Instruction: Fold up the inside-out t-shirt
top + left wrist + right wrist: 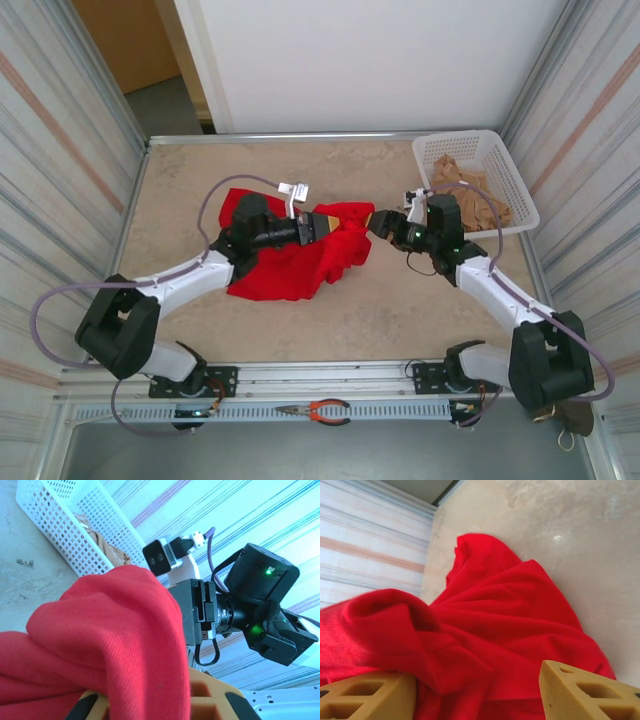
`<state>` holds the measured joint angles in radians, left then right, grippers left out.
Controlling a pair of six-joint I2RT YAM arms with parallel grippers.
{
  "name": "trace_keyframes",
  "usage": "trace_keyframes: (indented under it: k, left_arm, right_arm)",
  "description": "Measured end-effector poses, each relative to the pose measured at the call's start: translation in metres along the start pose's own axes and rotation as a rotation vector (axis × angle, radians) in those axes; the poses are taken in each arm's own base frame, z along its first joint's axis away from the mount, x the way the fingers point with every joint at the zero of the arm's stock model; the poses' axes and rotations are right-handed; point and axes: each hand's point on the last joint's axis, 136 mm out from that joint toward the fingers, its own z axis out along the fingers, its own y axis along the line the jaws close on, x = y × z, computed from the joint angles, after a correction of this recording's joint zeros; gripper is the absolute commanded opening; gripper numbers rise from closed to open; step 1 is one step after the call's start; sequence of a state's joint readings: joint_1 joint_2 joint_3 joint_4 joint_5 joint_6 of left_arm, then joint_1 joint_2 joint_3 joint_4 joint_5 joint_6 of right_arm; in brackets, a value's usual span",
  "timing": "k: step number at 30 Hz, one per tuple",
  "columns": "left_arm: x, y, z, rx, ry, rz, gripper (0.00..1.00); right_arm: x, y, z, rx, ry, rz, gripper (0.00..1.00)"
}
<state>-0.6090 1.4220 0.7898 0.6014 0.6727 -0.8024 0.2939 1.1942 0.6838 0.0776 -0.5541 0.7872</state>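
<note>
the inside-out t-shirt (290, 265) sits crumpled in a heap mid-table, a bit left of centre in the top view. its upper right corner is drawn out into a ridge toward the middle of the frame. no lettering shows, just plain red knit.

left gripper (318, 226) is clenched on that ridge; in the left wrist view the cloth (110, 630) bulges over its fingers. right gripper (380, 222) is just beside the same corner with jaws spread. in the right wrist view the fingertips (580, 690) stand wide apart with cloth lying loose between them and draped over one, nothing pinched.

handling guess: light, limp, zero stiffness, so it sags and bunches wherever it's unsupported. low slip risk on a knit, but a pinch may catch two layers. better holds are probably a hem or shoulder seam, two points spread apart, so it can be stretched flat on the table (400, 310).

far right: white basket (520, 185) with a tan garment (480, 195), well apart from the shirt.
</note>
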Motion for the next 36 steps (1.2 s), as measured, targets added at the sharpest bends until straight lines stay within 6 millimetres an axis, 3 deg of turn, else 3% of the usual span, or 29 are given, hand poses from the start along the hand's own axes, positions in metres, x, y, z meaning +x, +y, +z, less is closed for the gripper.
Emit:
trace_keyframes:
  k: [4, 9, 13, 16, 21, 22, 25, 26, 27, 32, 36]
  left_arm:
    - [0.002, 0.011, -0.006, -0.018, -0.011, -0.015, 0.00]
    - [0.005, 0.017, -0.008, -0.031, -0.007, -0.025, 0.00]
    - [0.006, 0.018, -0.008, -0.034, -0.005, -0.028, 0.00]
    - [0.007, 0.019, -0.008, -0.037, -0.001, -0.032, 0.00]
    - [0.007, 0.019, -0.008, -0.039, 0.001, -0.035, 0.00]
    - [0.007, 0.019, -0.008, -0.039, 0.001, -0.035, 0.00]
    - [0.008, 0.020, -0.008, -0.042, 0.003, -0.038, 0.00]
    - [0.008, 0.020, -0.008, -0.043, 0.003, -0.038, 0.00]
    - [0.008, 0.021, -0.008, -0.044, 0.003, -0.039, 0.00]
    - [0.005, 0.033, -0.013, -0.087, -0.015, -0.065, 0.00]
    - [0.007, 0.065, -0.018, -0.161, -0.027, -0.114, 0.00]
  right_arm:
    - [0.006, 0.015, -0.015, 0.054, -0.025, -0.056, 0.66]
    - [0.010, 0.067, -0.040, 0.030, -0.081, -0.176, 0.57]
    - [0.009, 0.091, -0.038, 0.020, -0.089, -0.221, 0.51]
    - [0.009, 0.094, -0.021, 0.046, -0.062, -0.236, 0.52]
    - [0.016, 0.080, 0.014, 0.114, 0.011, -0.237, 0.54]
    - [0.019, 0.073, 0.021, 0.131, 0.026, -0.236, 0.47]
    - [0.026, 0.054, 0.038, 0.181, 0.068, -0.236, 0.08]
    - [0.027, 0.049, 0.043, 0.192, 0.079, -0.231, 0.00]
    - [0.029, 0.045, 0.046, 0.197, 0.087, -0.227, 0.00]
    - [0.022, 0.047, 0.037, 0.153, 0.085, -0.206, 0.00]
    - [0.012, 0.083, 0.005, 0.023, 0.043, -0.226, 0.00]
